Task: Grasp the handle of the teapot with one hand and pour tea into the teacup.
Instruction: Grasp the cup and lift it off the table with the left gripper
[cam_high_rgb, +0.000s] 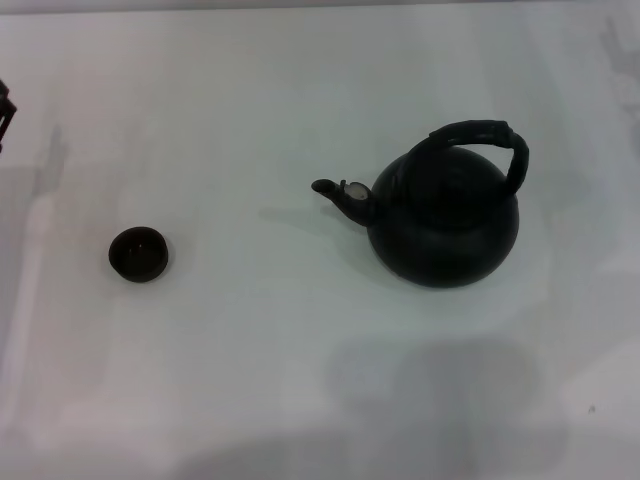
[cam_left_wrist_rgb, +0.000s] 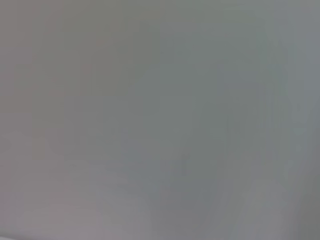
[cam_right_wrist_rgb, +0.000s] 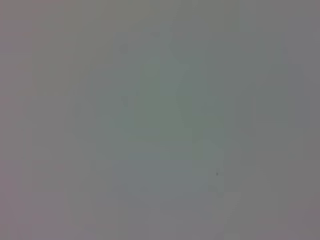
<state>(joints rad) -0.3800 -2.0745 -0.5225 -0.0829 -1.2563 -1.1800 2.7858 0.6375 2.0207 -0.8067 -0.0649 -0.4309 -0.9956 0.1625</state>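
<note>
Neither gripper seen, state can't be told; handle (cam_high_rgb: 478, 142) to be taken at arch top, pot (cam_high_rgb: 445, 225) kept level, spout (cam_high_rgb: 338, 194) aimed at far-off cup (cam_high_rgb: 138, 254).

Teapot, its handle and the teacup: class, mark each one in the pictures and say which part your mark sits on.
teapot (cam_high_rgb: 445, 235), head view, on the round belly.
handle (cam_high_rgb: 480, 132), head view, on top of the arch.
teacup (cam_high_rgb: 138, 253), head view, on its dark inside.
</note>
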